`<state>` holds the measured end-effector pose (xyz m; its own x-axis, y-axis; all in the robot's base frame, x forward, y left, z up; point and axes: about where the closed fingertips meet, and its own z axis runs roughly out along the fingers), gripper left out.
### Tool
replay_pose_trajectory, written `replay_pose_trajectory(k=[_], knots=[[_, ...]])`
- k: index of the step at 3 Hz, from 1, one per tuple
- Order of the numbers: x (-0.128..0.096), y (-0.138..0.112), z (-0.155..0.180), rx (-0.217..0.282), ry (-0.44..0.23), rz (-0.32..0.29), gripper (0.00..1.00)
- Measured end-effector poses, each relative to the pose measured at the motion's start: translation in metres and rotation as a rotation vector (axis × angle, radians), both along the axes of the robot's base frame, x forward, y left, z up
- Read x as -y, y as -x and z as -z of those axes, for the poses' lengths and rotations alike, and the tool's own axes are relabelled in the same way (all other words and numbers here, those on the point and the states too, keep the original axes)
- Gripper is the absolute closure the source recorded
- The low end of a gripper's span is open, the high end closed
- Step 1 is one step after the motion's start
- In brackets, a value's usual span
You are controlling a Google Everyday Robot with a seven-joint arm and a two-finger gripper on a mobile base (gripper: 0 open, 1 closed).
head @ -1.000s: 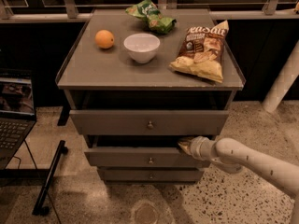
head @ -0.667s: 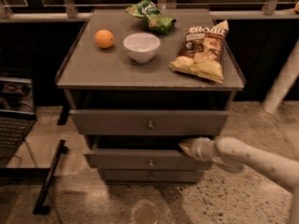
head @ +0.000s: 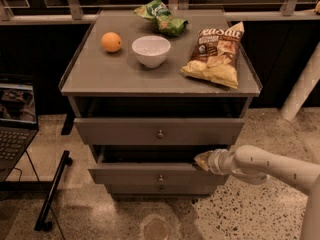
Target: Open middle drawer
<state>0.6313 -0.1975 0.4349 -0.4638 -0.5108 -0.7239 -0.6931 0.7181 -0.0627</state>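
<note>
The grey cabinet has three flat drawer fronts, each with a small round metal knob. The middle drawer (head: 125, 175) is pulled partly out, with a dark gap above its front, and its knob (head: 160, 177) is at centre. My gripper (head: 202, 161) is at the top edge of this drawer's front, near its right end, on the end of the white arm (head: 260, 165) that comes in from the right. The top drawer (head: 120, 130) also stands a little way out. The bottom drawer (head: 130, 188) is the narrowest and sits pushed in.
On the cabinet top (head: 100, 74) are an orange (head: 111, 42), a white bowl (head: 151, 50), a green snack bag (head: 161, 16) and a chip bag (head: 216, 54). A laptop (head: 15, 119) stands at the left, with a black stand leg (head: 52, 191) on the floor. A white post (head: 302, 84) leans at the right.
The middle drawer's front sits slightly further out and lower in the picture than before. My gripper stays at its top right edge.
</note>
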Motion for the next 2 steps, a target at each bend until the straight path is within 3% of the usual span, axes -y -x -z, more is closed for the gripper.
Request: replay_pose_trajectory(k=[1, 2], knots=[[0.0382, 0.0149, 0.0051, -0.069, 0.031, 0.073, 1.0], [0.0382, 0.0149, 0.0051, -0.069, 0.031, 0.073, 1.0]])
